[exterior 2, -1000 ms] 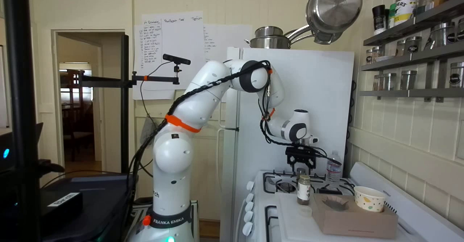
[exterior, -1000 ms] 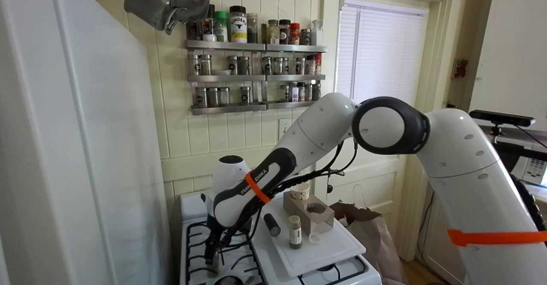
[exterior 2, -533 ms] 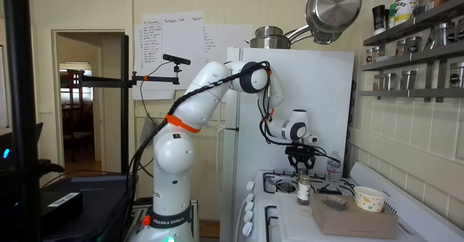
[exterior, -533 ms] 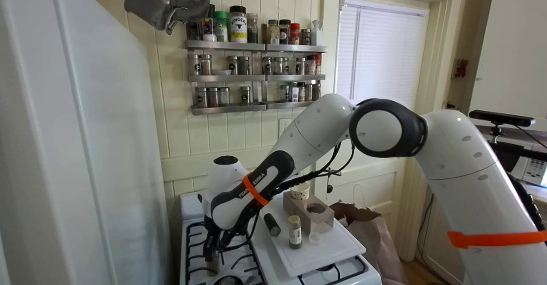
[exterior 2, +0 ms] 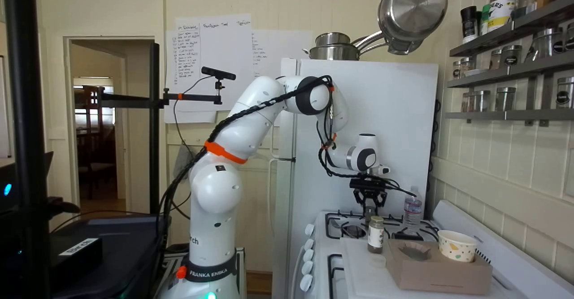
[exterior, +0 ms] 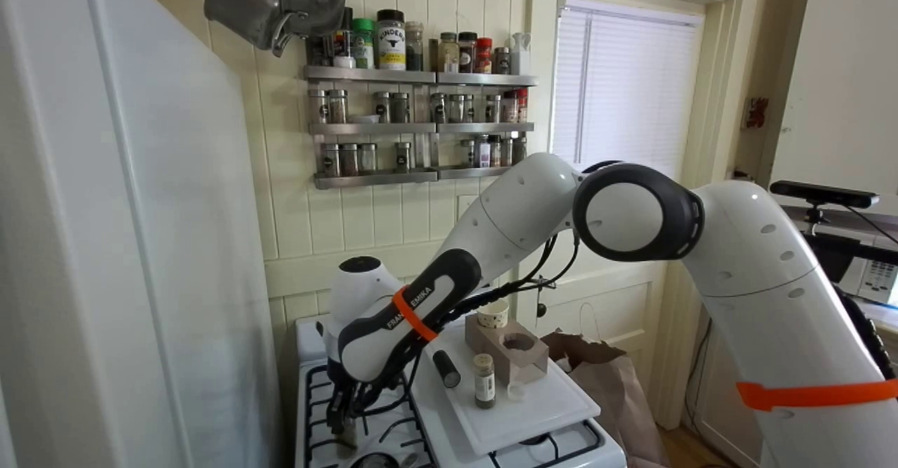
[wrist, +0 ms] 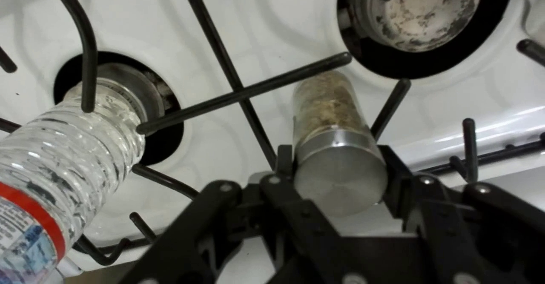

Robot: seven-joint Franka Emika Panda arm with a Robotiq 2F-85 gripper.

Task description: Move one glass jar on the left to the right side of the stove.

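Edged slightly toward the tall white refrigerator (exterior 2: 385, 106) since the earlier frame, the black two-fingered gripper (wrist: 336, 167) is clamped on both sides of a silver-lidded, cylindrical glass jar (wrist: 334, 135) with tan contents. Near it stands a clear, ridged plastic bottle (wrist: 64, 173). Farther down lies the white gas stove (wrist: 294, 32), its left half under the jar; whether they touch cannot be told.

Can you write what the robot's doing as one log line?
gripper: closed on glass jar | place: left side of stove | labeled jar: on white board | move to right side: not done
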